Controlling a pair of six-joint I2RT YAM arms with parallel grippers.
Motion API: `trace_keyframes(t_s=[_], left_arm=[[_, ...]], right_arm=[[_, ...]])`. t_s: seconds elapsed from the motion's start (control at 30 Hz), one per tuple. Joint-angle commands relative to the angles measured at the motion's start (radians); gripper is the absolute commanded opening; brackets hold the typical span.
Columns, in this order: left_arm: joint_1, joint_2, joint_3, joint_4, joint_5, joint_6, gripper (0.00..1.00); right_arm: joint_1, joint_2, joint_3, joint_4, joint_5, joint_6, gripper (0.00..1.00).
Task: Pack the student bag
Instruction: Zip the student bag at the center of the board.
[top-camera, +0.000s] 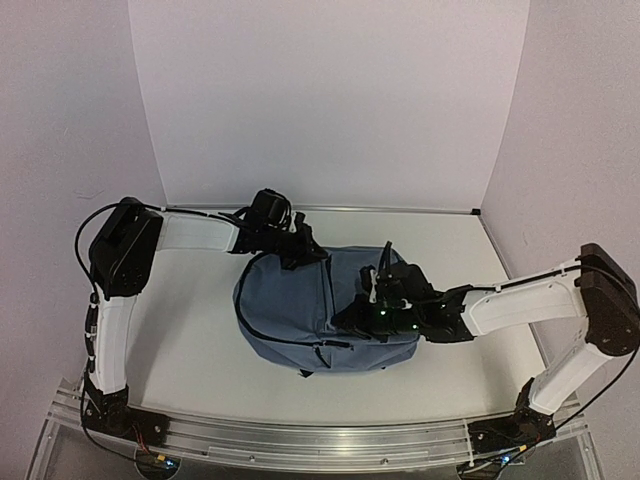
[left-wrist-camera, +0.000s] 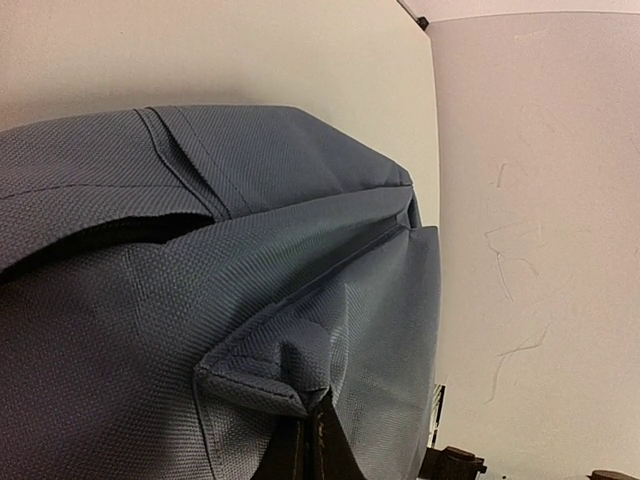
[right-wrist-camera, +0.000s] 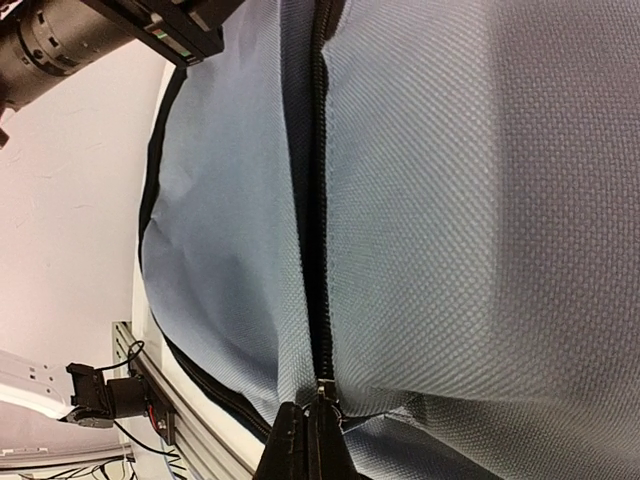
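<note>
Slate-blue student bag (top-camera: 300, 305), rounded, black zippers, lying flat mid-table, main zipper (right-wrist-camera: 320, 200) closed

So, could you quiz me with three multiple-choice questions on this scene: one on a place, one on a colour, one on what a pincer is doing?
1. Where does the backpack lie? A) on the table between the two arms B) hanging off the far edge C) lifted in the air
2. What colour is its fabric? A) pink B) slate-blue C) green
3. How is the left pincer? A) wide open above the bag B) shut on a fold of fabric C) out of sight
Answers: A, it rests on the tabletop; B, the weave is slate-blue in every view; B, it pinches a raised fold.
</note>
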Motion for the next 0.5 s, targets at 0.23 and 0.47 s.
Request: trace_keyframes(t_s=[0.23, 0.47], left_arm=[[0.07, -0.118, 0.002, 0.031, -0.104, 0.124, 0.57], [0.099, -0.302, -0.123, -0.092, -0.145, 0.223, 0.79]], right_arm=[[0.044, -0.134, 0.027, -0.143, 0.007, -0.037, 0.56], [0.035, -0.184, 0.134, -0.329, 0.169, -0.16, 0.86]])
